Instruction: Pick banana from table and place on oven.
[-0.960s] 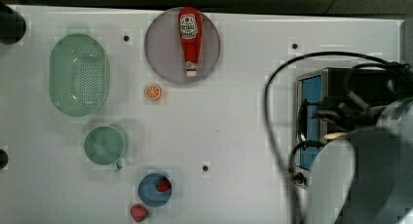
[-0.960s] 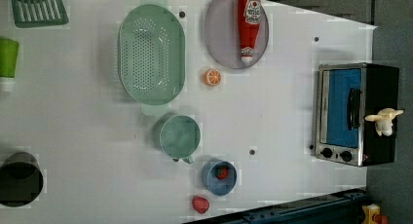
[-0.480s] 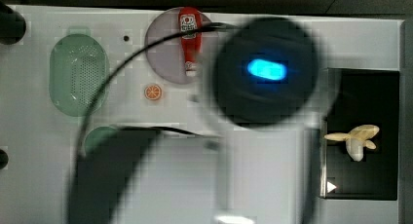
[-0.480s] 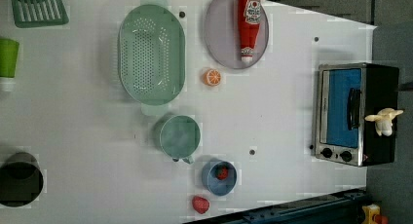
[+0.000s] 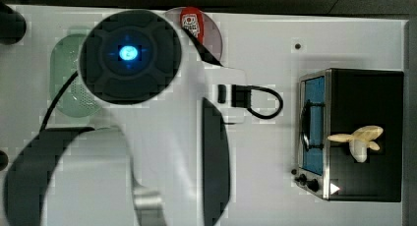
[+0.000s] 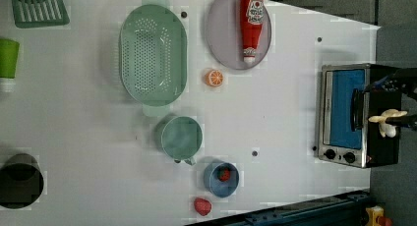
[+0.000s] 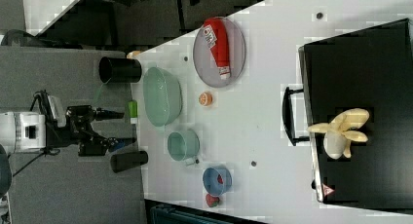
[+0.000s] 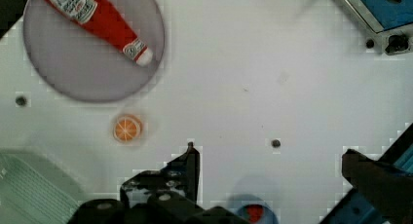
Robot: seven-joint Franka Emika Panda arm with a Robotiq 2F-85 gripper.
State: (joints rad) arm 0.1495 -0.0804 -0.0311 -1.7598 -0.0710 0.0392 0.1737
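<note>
The pincer is seen in the wrist view with its two dark fingers spread wide and nothing between them; bare white tabletop lies beneath the gap. It is released and empty. Near it in the wrist view are a blue bowl holding something red, an orange slice, and a grey plate carrying a ketchup bottle; a corner of the toaster oven is also caught.

The banana is found on the black roof of the oven, lobes splayed, well apart from the pincer. In the right view the banana is seen lying toward the oven's front edge, above the door handle, but fully on the roof.

The placing is judged to be done, so the step in hand is taken to be a clean retreat. The fingers are best kept spread and the arm carried high over the tabletop, so that the green colander, the mint cup and the bottle are not clipped. The oven should be given a wide berth, since a knock could roll the banana off the front edge.
</note>
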